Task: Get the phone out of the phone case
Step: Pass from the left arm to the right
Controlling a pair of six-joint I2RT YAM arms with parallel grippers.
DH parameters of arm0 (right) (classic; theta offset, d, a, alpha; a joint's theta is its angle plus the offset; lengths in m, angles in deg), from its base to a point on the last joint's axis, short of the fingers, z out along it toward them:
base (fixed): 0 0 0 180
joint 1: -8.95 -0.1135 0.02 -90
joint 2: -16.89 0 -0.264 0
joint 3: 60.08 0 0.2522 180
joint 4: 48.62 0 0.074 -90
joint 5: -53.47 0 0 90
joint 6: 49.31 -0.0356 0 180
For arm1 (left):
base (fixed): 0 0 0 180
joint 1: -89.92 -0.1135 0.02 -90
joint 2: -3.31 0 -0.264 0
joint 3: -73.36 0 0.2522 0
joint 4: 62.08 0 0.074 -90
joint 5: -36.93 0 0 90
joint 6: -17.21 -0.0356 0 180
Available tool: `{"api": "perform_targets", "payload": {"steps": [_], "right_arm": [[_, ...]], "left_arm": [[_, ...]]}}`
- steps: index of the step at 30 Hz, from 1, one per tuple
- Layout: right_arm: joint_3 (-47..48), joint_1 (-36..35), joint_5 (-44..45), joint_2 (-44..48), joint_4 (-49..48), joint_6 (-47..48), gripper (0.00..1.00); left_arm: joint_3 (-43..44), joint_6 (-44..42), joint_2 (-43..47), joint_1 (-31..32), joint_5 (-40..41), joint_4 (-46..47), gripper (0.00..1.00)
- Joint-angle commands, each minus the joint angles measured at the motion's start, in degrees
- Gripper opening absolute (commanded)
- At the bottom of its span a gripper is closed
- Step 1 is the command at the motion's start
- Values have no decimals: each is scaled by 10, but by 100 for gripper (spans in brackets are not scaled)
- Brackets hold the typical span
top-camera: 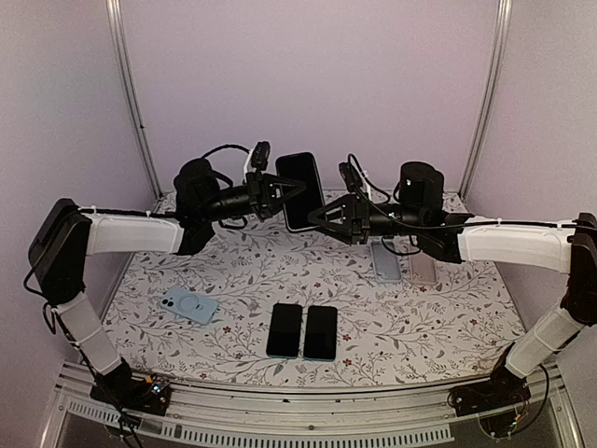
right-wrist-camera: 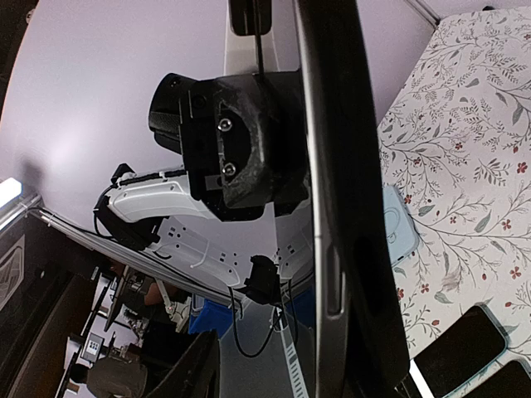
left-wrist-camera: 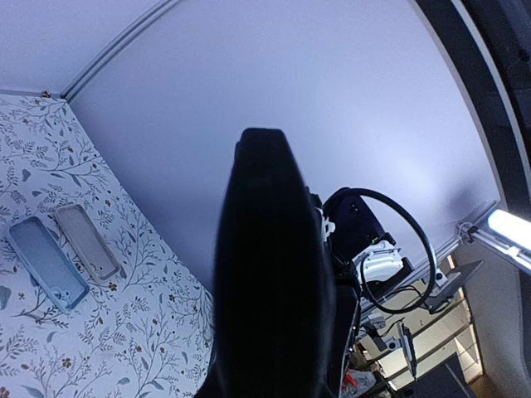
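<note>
A black phone (top-camera: 300, 191) in a dark case is held upright in the air between both arms, above the far part of the table. My left gripper (top-camera: 278, 191) is shut on its left edge. In the left wrist view the phone (left-wrist-camera: 265, 274) fills the middle and hides my fingers. My right gripper (top-camera: 319, 217) is at its lower right edge. In the right wrist view the phone's silver side (right-wrist-camera: 330, 249) and dark case back (right-wrist-camera: 373, 274) stand edge-on. One finger (right-wrist-camera: 195, 369) stands well clear of the screen, and the other is hidden behind the phone.
On the floral table lie a light blue case (top-camera: 188, 305) at the left, two dark phones (top-camera: 284, 329) (top-camera: 320, 332) near the front middle, and a blue case (top-camera: 385, 261) and a clear case (top-camera: 423, 269) under the right arm.
</note>
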Motion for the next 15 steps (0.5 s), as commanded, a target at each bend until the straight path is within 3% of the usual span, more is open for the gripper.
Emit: {"api": "perform_targets", "payload": {"steps": [1, 15], "right_arm": [[28, 2, 42, -17, -36, -5, 44], [13, 11, 66, -38, -100, -41, 21]], "left_arm": [[23, 45, -14, 53, -50, 88, 0], [18, 56, -19, 61, -59, 101, 4]]}}
